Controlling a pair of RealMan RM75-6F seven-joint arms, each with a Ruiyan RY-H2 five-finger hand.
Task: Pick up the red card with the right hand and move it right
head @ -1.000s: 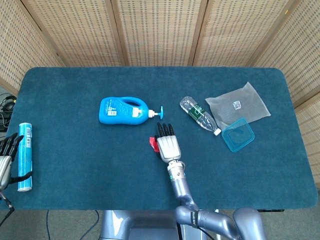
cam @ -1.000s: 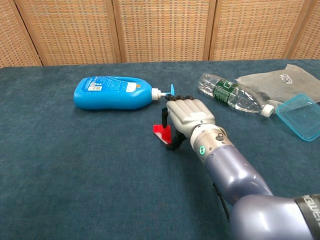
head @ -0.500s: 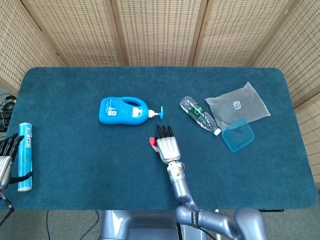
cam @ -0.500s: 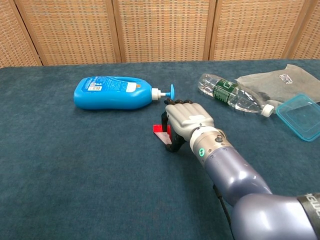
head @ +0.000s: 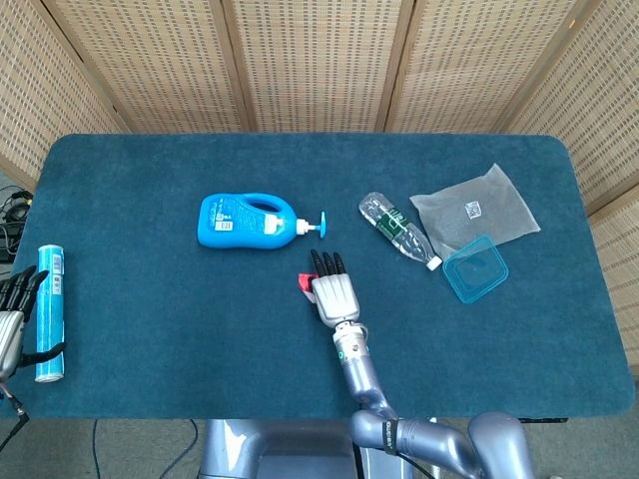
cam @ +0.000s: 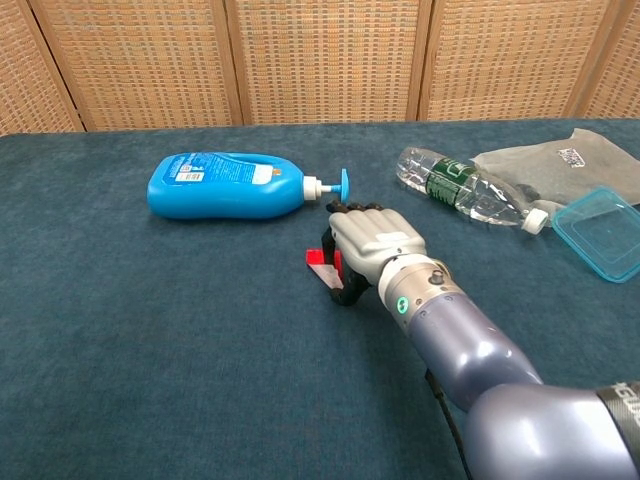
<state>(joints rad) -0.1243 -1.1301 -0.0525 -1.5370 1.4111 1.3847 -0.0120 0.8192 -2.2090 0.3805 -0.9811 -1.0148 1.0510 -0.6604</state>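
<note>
Seen at frame centre on the blue table (head: 150, 329): right hand (head: 335, 291), palm down, dark fingers curled over the red card (cam: 322, 265), thumb hooked beneath it, so apparently grasped, with most of the card showing in the chest view. Just above, blue pump bottle (head: 248, 221) on its side. Cut off at the head view's lower-left edge: left hand (head: 12, 311), beside a blue tube (head: 49, 312); open.

A teal-carpeted bench (head: 150, 319) is carrying a blue pump bottle (head: 245, 221), a clear water bottle (head: 397, 229), a plastic bag (head: 477, 206), a blue lid (head: 474, 267), a blue tube (head: 49, 312) and a red card (cam: 323, 264).
</note>
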